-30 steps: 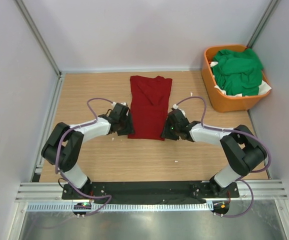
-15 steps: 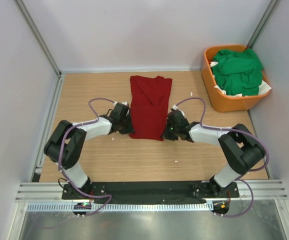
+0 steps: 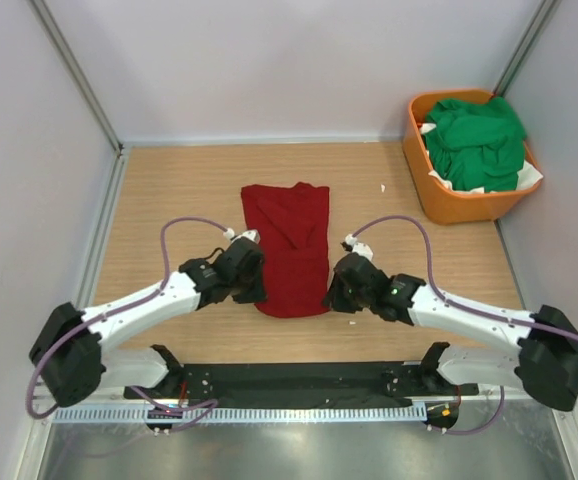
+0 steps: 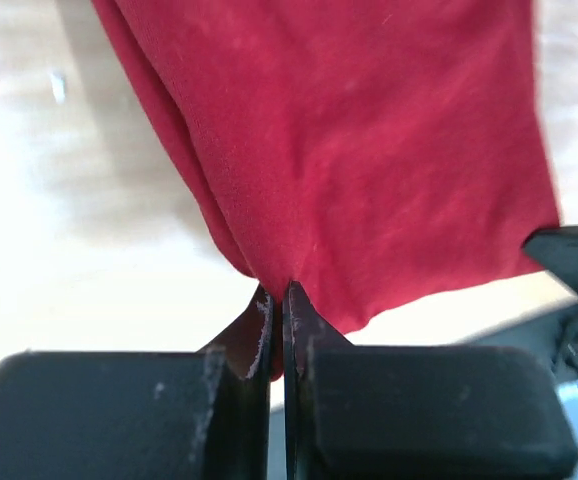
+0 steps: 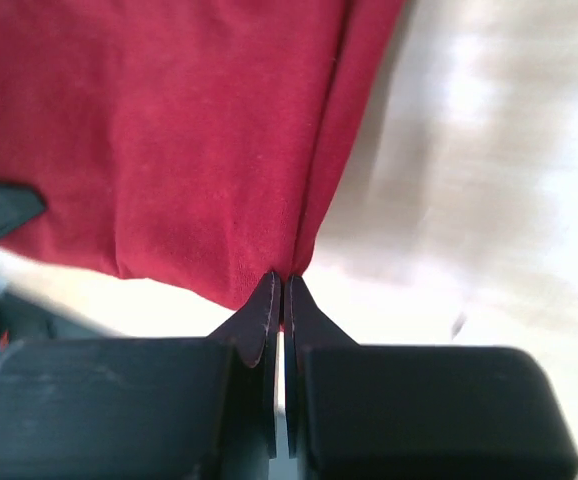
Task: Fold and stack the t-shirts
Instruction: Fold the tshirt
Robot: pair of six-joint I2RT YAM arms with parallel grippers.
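The dark red cotton t-shirt (image 3: 287, 245), narrowed on the wooden table (image 3: 169, 200), is clamped at near corners by left gripper (image 4: 281, 300) and right gripper (image 5: 279, 290) (cross-fold pending); bright green t-shirts (image 3: 474, 140) are left in the orange plastic basket (image 3: 439, 205).

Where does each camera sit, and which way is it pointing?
Top: overhead behind the robot, looking down at table, red shirt, basket; left arm and right arm show.
Left wrist: on the left arm, looking along the left jaws, shut on the shirt's edge.
Right wrist: likewise, right jaws.
All three share the red shirt.
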